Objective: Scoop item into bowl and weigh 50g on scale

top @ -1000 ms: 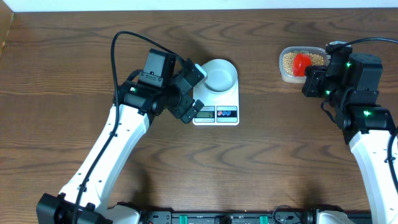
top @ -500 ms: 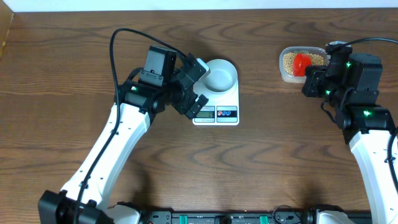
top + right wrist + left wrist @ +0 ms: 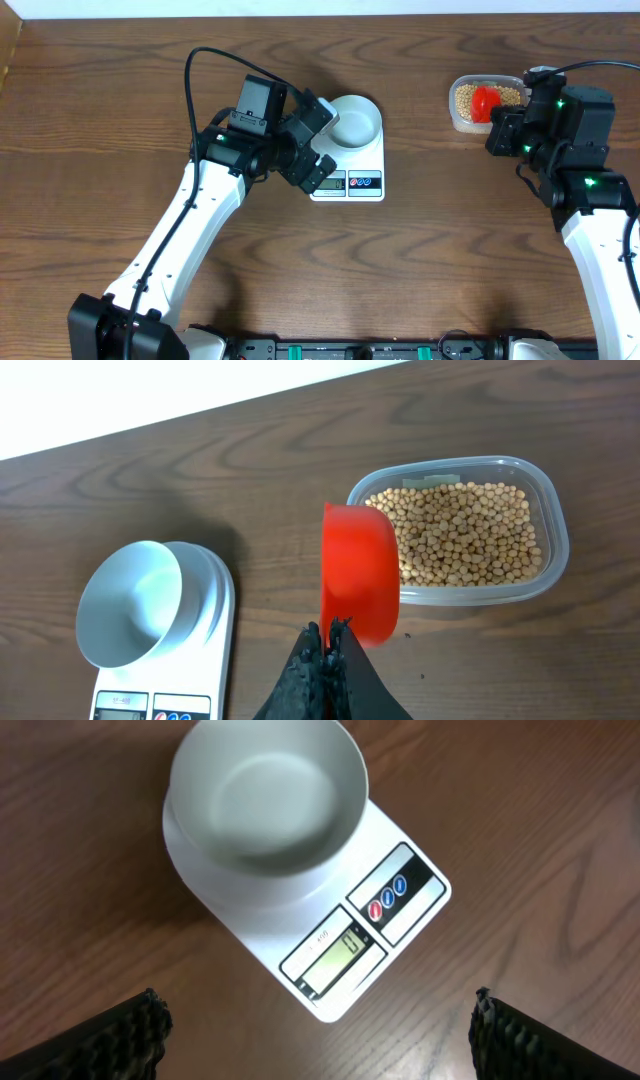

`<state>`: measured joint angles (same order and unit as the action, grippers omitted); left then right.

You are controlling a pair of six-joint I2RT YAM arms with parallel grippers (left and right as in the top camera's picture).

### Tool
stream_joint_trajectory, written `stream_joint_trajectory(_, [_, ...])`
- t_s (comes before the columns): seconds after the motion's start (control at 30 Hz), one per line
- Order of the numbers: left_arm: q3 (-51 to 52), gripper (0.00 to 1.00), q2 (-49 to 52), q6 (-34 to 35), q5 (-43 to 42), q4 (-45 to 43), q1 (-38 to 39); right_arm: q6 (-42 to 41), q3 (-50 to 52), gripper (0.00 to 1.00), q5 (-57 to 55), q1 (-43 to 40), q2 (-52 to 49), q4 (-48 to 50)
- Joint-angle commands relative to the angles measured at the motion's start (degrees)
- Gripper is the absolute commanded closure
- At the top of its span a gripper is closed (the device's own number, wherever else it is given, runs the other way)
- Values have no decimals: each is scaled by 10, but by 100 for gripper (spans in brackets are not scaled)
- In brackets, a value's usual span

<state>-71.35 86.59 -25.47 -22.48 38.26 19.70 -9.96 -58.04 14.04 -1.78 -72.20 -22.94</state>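
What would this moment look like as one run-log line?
left end effector: open above scale | bowl: empty, on scale | right end effector: shut on red scoop by tub of beans

A pale bowl [image 3: 265,795] sits on a white digital scale [image 3: 270,925] beside its display [image 3: 335,958] and red and blue buttons [image 3: 388,898], on the wooden worktop [image 3: 100,920], with the left tool [image 3: 320,1038] spread wide at the frame's lower corners.

Matt bowl [image 3: 265,805], slightly shiny wood-grain table [image 3: 450,250]
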Motion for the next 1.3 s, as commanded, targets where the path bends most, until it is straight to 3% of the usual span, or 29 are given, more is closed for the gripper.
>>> stream_joint_trajectory(0.0, [-1, 2, 2, 5, -11, -1, 0, 9, -12, 99, -4, -3, 7, -1])
stream_joint_trajectory(0.97, [-1, 2, 2, 10, -11, 7, 0, 13, -13, 99, 5, -3, 7, -3])
stream_joint_trajectory(1.27, [-1, 2, 2, 9, -11, 7, 0, 52, -140, 99, -16, -30, -42, -132])
